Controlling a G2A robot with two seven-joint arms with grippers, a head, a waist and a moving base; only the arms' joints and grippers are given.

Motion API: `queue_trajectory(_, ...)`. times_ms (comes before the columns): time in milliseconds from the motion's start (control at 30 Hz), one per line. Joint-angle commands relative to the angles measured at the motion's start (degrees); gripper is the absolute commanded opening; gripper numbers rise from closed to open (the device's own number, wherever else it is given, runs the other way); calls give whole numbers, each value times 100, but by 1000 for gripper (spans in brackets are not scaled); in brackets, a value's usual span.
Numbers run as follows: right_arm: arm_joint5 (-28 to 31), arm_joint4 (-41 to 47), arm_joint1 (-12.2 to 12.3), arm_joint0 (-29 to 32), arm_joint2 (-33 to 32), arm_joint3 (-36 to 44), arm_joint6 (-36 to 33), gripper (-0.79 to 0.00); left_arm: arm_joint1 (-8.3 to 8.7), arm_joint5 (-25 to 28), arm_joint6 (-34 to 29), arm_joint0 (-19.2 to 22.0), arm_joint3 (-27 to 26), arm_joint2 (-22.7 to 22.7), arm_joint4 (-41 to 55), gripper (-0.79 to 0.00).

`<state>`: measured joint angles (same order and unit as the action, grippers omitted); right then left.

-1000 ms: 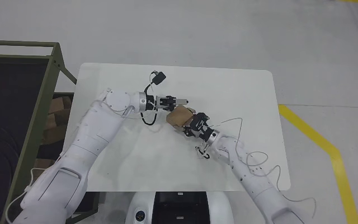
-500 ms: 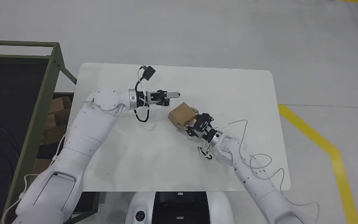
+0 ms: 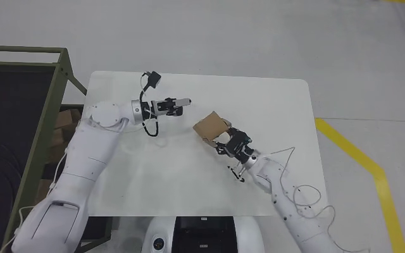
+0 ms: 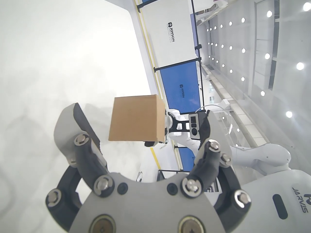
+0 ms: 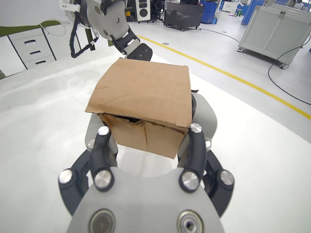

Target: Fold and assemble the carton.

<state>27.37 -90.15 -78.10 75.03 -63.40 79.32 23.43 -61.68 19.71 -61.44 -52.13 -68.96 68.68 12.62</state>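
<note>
The brown carton (image 3: 211,126) is folded into a closed box and is held in the air over the middle of the white table (image 3: 272,101). My right gripper (image 3: 223,140) is shut on the carton (image 5: 143,107), one finger on each side wall of its near end. A top flap overhangs that end, where the cardboard edge looks torn. My left gripper (image 3: 185,101) hovers open a short way off the carton's far side, nothing between its fingers (image 4: 82,127). From that wrist the carton (image 4: 136,118) appears as a plain closed cube.
A green-framed cart (image 3: 44,114) with cardboard pieces stands off the table's left edge. Loose white cable (image 3: 278,142) trails along the right arm. A yellow floor line (image 3: 361,164) runs to the right of the table.
The left gripper has let go of the carton and drawn back to the left and away from it. The right gripper has shifted the carton slightly to the right.
</note>
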Motion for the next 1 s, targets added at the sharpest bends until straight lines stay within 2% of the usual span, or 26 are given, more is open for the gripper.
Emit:
queue_trajectory(0, 1, -9, 49, 220, -133, 447, -126, -785, 33, 22, -37, -76, -51, 109, 45, 0)
queue_trajectory(100, -99, -13, 92, 496, -253, 905, -309, -785, 74, 66, -77, -184, -121, 240, 103, 0)
queue_trajectory(267, -99, -13, 92, 496, -253, 905, -309, -785, 145, 239, -3, -420, -300, 465, 33, 0)
queue_trajectory(400, -99, -13, 92, 496, -253, 905, -309, -785, 258, 586, 302, -958, -826, 931, -130, 0)
queue_trajectory(533, -99, -13, 92, 496, -253, 905, -309, -785, 356, 815, 301, -1543, -1388, 1450, 247, 0)
queue_trajectory(700, 166, 617, 108, 463, -400, 1194, -41, -785, 424, 861, 326, -1976, -1796, 1846, 533, 0)
queue_trajectory(833, 640, 1089, 150, 413, -597, 1527, 145, -785, 428, 858, 317, -1998, -1817, 1863, 551, 0)
queue_trajectory(967, 932, 1545, 177, 291, -745, 1873, 13, -785, 428, 858, 317, -1998, -1817, 1863, 551, 0)
